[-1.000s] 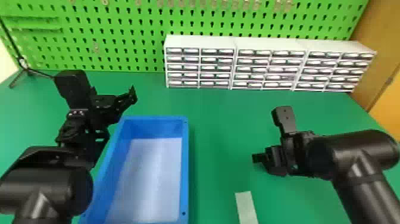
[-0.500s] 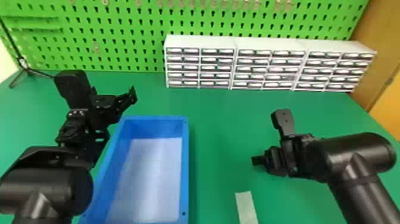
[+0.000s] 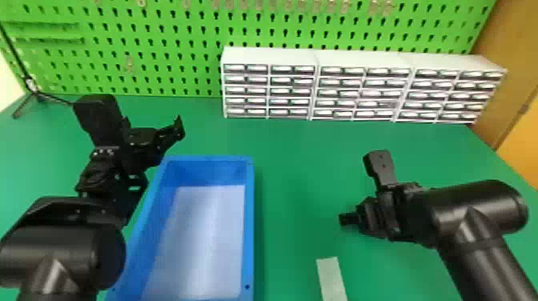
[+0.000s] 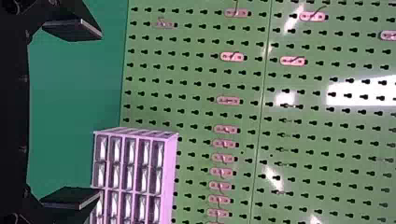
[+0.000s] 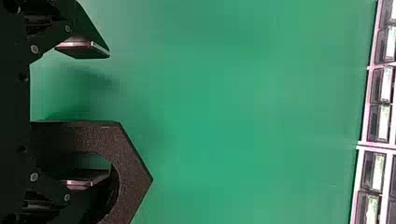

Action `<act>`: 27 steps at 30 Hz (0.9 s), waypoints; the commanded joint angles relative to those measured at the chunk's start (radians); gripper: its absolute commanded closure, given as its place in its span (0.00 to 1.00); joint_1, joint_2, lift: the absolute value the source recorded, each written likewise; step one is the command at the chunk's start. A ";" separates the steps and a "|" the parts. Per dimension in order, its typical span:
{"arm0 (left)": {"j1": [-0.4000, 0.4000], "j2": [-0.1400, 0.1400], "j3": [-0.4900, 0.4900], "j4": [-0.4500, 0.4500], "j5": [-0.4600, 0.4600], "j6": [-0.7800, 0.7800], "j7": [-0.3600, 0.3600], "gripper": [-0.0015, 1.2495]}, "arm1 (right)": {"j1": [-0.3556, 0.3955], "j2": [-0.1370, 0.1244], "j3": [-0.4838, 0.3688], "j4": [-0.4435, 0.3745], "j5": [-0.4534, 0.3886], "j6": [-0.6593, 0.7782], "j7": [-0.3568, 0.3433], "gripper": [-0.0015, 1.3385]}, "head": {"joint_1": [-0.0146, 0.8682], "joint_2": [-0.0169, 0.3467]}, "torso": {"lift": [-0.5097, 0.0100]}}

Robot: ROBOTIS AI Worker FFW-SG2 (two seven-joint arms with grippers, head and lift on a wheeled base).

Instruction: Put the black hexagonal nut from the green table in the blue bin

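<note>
Green table (image 3: 296, 172): blue bin (image 3: 249, 224) near side, left of centre; pale strip (image 3: 331, 278) near side, right of bin; white drawers (image 3: 268, 56) at back, against pegboard (image 3: 172, 68); black stand (image 3: 35, 93) far left. Can't tell if nut (image 5: 133, 175) rests on it.

Showing a black, round-holed hexagonal nut (image 5: 131, 173) roughly at three o'clock from an open, rectangular blue bin (image 3: 249, 224) resting upright on a flat green table (image 3: 296, 180).

Blue bin (image 3: 249, 224) and pale strip (image 3: 331, 278): near ends cut off, head view. Black hexagonal nut (image 5: 135, 177): cropped by right wrist view's edge. Drawers (image 3: 336, 93): contents too blurred.
</note>
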 commanded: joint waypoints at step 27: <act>0.003 0.000 0.000 0.000 0.000 0.002 -0.003 0.09 | -0.009 0.004 0.043 0.002 0.049 0.004 0.006 0.76 | 0.80 0.07 | 0.79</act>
